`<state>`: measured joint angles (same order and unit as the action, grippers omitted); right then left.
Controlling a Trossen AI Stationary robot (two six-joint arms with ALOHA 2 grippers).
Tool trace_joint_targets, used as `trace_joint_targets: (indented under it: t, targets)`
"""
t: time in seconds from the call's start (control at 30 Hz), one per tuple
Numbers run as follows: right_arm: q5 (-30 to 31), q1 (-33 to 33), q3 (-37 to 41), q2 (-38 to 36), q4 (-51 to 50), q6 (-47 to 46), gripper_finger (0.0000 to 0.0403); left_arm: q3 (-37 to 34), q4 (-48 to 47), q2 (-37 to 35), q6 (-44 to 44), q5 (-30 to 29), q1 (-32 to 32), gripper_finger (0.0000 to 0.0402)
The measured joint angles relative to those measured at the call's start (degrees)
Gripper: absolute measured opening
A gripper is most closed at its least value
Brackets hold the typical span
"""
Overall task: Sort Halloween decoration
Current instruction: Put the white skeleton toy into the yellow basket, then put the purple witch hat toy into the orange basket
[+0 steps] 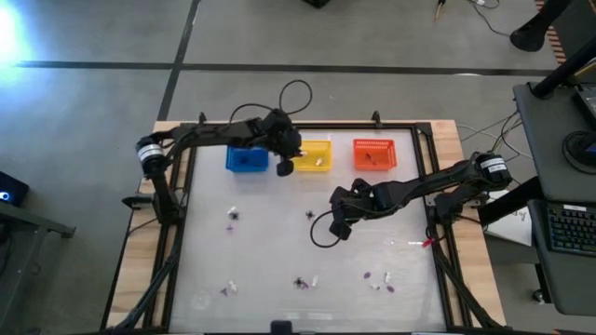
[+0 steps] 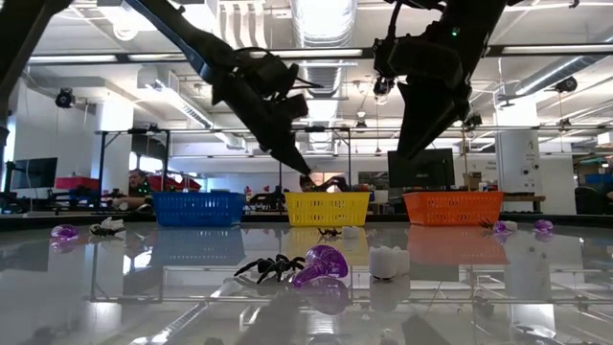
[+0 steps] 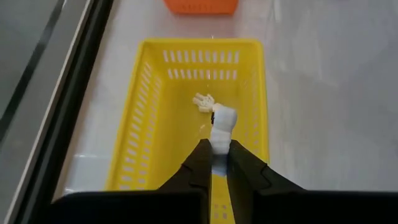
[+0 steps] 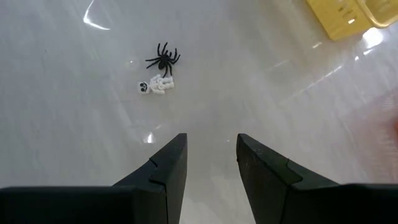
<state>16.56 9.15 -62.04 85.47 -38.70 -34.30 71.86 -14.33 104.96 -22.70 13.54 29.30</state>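
My left gripper (image 3: 214, 155) is shut on a small whitish decoration piece (image 3: 222, 124) over the left end of the yellow basket (image 3: 149, 112). A white skeleton piece (image 3: 203, 101) lies on that basket's floor. My right gripper (image 4: 211, 152) stands open above the table's middle, touching nothing. A black spider (image 4: 163, 59) and a white skeleton (image 4: 155, 85) lie on the table ahead of it. More trinkets lie toward the near edge: a spider (image 2: 266, 266), a purple piece (image 2: 321, 264) and a whitish piece (image 2: 388, 261). My left gripper pinches the whitish piece by its near end (image 3: 219, 144) between its two fingertips. The rest of the piece sticks out beyond them. The fingers slant down from the table's left side. The piece is lifted clear, over the inside of the yellow basket.
Along the far edge stand a blue basket (image 1: 247, 158), the yellow basket (image 1: 315, 155) and an orange basket (image 1: 374, 154). Scattered trinkets lie at the left (image 1: 233, 216), the middle (image 1: 310, 214) and the near side (image 1: 300, 281). A raised frame (image 1: 177, 233) borders the table.
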Motion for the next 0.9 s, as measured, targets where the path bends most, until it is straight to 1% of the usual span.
trace_joint_targets:
  t: [0.17, 0.33, 0.43, 0.57, 0.67, 0.8, 0.9]
  targets:
    - [0.0, 0.1, 0.0, 0.0, 0.0, -0.1, 0.0132, 4.4, -5.5, 1.9, -0.6, 0.0, 0.2, 0.0044]
    - [0.0, 0.1, 0.0, 0.0, -0.2, -0.1, 0.0132, 5.4, -7.5, 1.9, -1.1, 0.1, 0.2, 0.0086]
    - [0.0, 0.1, 0.0, 0.0, -0.5, -0.1, 0.0132, 5.3, -8.7, 1.9, -1.1, 0.1, 0.2, 0.0102]
    - [0.0, 0.1, 0.0, 0.0, -2.2, -0.2, 0.0132, 5.3, -13.5, 1.9, -1.1, 0.2, 0.2, 0.0112]
    - [-0.1, 0.4, 0.0, 0.0, -4.3, -1.0, 0.0132, 5.3, -18.3, 1.8, -1.1, 1.4, 0.1, 0.0114]
    - [0.0, 1.6, 0.0, 0.0, -7.4, -2.8, 0.0132, 4.7, -23.6, 1.7, -1.0, 5.1, -0.3, 0.0114]
    - [0.0, 3.0, 0.3, 0.0, -7.9, -5.4, 0.0132, 3.6, -26.2, 1.0, -0.9, 7.1, -1.4, 0.0114]
